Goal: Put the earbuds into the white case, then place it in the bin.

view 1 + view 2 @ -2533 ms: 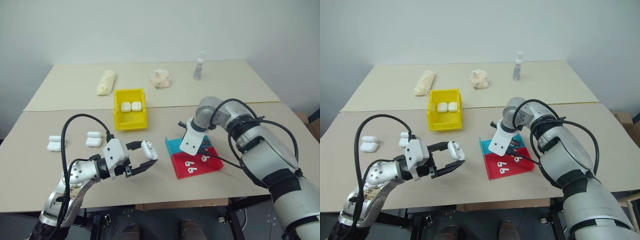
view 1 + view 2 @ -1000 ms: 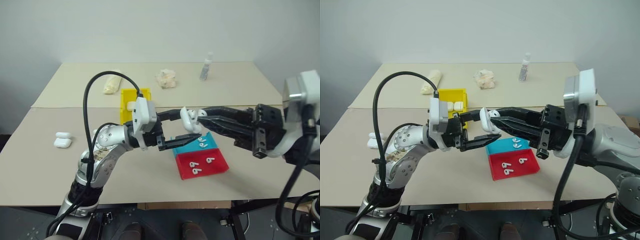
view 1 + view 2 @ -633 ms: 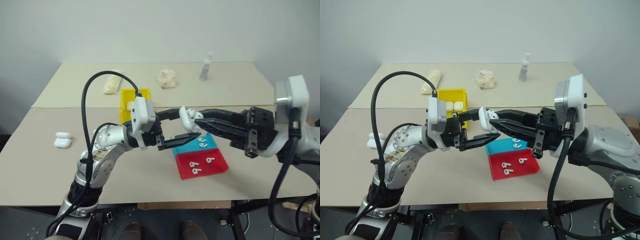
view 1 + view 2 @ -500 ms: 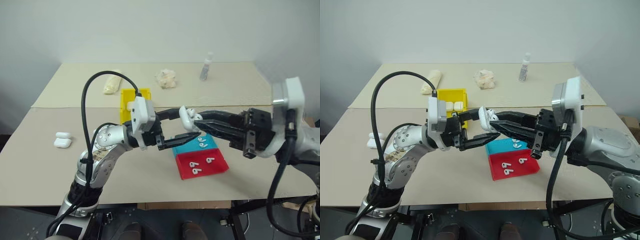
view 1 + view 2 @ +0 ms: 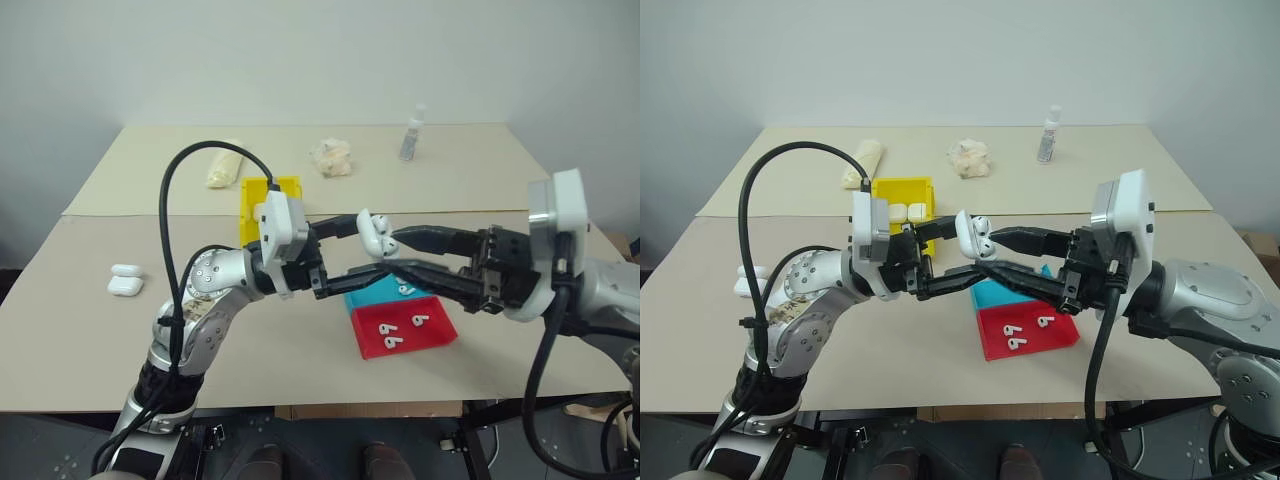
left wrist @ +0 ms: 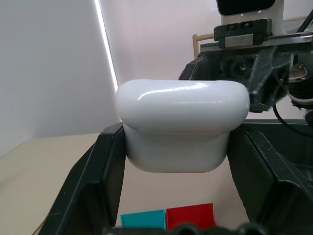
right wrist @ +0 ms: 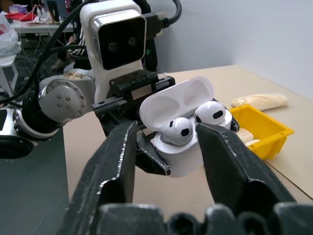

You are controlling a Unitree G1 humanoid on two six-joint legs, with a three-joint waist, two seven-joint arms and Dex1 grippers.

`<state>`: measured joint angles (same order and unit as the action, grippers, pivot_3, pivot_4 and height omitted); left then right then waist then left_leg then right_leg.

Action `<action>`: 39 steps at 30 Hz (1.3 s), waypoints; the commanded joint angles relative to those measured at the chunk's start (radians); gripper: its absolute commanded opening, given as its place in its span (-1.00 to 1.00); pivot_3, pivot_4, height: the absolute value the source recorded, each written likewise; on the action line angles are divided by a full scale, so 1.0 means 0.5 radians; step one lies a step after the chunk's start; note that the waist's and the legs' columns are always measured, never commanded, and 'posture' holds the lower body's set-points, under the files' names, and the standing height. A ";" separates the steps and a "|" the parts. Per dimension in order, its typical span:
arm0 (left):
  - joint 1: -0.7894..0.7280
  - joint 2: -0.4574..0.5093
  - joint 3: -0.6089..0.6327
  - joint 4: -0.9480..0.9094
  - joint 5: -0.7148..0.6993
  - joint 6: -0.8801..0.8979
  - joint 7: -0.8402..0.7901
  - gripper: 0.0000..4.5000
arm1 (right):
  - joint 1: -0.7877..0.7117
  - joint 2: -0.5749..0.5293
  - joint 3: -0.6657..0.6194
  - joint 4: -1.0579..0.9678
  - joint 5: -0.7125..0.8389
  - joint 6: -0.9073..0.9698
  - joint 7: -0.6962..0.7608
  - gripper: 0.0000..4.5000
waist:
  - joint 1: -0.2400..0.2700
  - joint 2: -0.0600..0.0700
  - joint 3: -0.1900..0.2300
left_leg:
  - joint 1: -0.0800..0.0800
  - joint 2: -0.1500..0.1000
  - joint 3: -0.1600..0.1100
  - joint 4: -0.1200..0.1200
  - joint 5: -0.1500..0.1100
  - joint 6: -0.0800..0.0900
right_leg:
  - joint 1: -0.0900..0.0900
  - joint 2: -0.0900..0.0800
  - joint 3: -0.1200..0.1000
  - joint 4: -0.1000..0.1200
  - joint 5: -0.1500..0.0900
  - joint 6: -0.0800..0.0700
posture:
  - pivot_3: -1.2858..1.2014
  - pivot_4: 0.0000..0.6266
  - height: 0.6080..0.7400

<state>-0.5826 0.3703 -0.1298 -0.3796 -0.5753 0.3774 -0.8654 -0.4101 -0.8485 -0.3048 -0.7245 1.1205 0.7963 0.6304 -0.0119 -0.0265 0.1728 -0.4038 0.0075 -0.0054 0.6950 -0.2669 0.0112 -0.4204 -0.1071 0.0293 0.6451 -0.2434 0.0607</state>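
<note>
My left gripper (image 5: 365, 248) is shut on the white case (image 5: 372, 232) and holds it raised above the table. The lid stands open, and two earbuds (image 7: 180, 129) sit side by side in the case (image 7: 181, 147). From the right, my right gripper (image 5: 392, 253) meets it with its fingers spread open, one in front of the case and one beside it and gripping nothing. The left wrist view has the case's rounded shell (image 6: 182, 125) squeezed between the left fingers. The yellow bin (image 5: 902, 190) stands on the table behind my left arm with two cases inside.
Teal and red trays (image 5: 437, 332) lie below the grippers with several loose earbuds (image 5: 418, 320) on them. Two spare cases (image 5: 125, 280) rest at the table's left. A rolled cloth (image 5: 222, 165), a crumpled wad (image 5: 333, 158) and a small bottle (image 5: 411, 132) stand at the back.
My right gripper's fingers, nearly together at the case's mouth before, have spread apart. The left gripper and the case have moved up and sideways since the first pictures.
</note>
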 commanded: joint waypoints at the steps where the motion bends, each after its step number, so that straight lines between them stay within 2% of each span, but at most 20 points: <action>1: -0.021 0.004 0.038 -0.065 -0.033 -0.014 -0.001 0.25 | 0.006 -0.039 -0.046 -0.032 0.004 -0.062 0.012 -0.01 | 0.000 0.000 0.000 | 0.000 0.000 0.000 0.000 0.000 0.000 | 0.000 0.000 0.000 0.000 0.000 0.000 | 0.03 -0.52 1.00; 7: -0.004 0.016 -0.005 0.041 0.059 -0.066 -0.035 0.25 | 0.012 -0.162 -0.169 -0.013 0.023 -0.078 0.076 -0.01 | 0.001 0.000 0.000 | 0.000 0.000 0.001 0.000 0.000 0.000 | 0.000 0.000 0.000 0.000 0.000 0.000 | 0.03 -0.52 1.00; 11: 0.002 -0.022 -0.082 0.140 0.170 -0.119 -0.036 0.25 | -0.162 -0.257 -0.162 0.032 0.116 -0.053 0.071 -0.01 | -0.001 0.000 0.000 | 0.000 0.000 0.005 0.001 0.000 0.000 | 0.000 0.000 0.000 0.000 0.000 0.000 | 0.03 -0.52 1.00; 14: -0.011 -0.092 -0.176 0.230 0.290 -0.195 -0.011 0.25 | -0.345 -0.283 -0.036 0.048 0.140 -0.029 0.071 -0.26 | 0.000 0.000 0.000 | 0.001 0.000 0.005 0.000 0.000 0.000 | 0.001 0.000 0.000 -0.002 0.000 0.000 | 0.03 -0.52 1.00; 19: -0.080 -0.228 -0.244 0.274 0.373 -0.192 0.063 0.25 | -0.520 -0.271 0.267 0.052 -0.038 -0.002 0.095 -0.99 | 0.000 0.000 0.000 | -0.001 0.000 0.006 0.001 0.000 0.000 | 0.000 0.000 0.000 -0.003 0.000 0.000 | 0.03 -0.52 1.00; 23: -0.077 -0.253 -0.237 0.244 0.373 -0.192 0.048 0.25 | -0.529 -0.317 0.481 0.021 -0.320 -0.031 0.155 -0.99 | 0.001 0.000 0.000 | -0.002 0.000 0.005 0.001 0.000 0.000 | -0.001 0.000 0.000 -0.003 0.000 0.000 | 0.03 -0.52 1.00; 28: -0.061 -0.234 -0.212 0.198 0.357 -0.177 0.046 0.25 | -0.471 -0.365 0.533 0.008 -0.530 -0.064 0.226 -0.99 | 0.001 0.000 0.000 | -0.002 0.000 0.005 0.001 0.000 0.001 | -0.002 0.000 0.000 -0.002 0.000 0.000 | 0.03 -0.52 1.00; 32: -0.037 -0.215 -0.199 0.176 0.342 -0.181 0.039 0.25 | -0.421 -0.394 0.515 0.024 -0.631 -0.061 0.261 -0.99 | 0.002 0.000 0.000 | -0.002 0.000 0.004 0.001 0.000 0.001 | -0.002 0.000 0.000 -0.002 0.000 0.000 | 0.03 -0.52 1.00; 39: -0.011 -0.205 -0.179 0.172 0.337 -0.205 0.038 0.25 | -0.308 -0.419 0.335 0.025 -0.637 -0.082 0.308 -0.99 | 0.004 0.000 0.000 | -0.002 0.000 0.005 0.001 0.000 0.001 | -0.001 0.000 0.000 -0.002 0.000 0.000 | 0.03 -0.52 1.00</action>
<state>-0.5843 0.2731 -0.2339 -0.2385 -0.3889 0.3045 -0.8406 -0.5638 -1.0468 -0.0785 -0.7075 0.8078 0.7713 0.7861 -0.0102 -0.0265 0.1728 -0.4047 0.0075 -0.0031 0.6955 -0.2672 0.0116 -0.4211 -0.1073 0.0292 0.6439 -0.2433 0.0608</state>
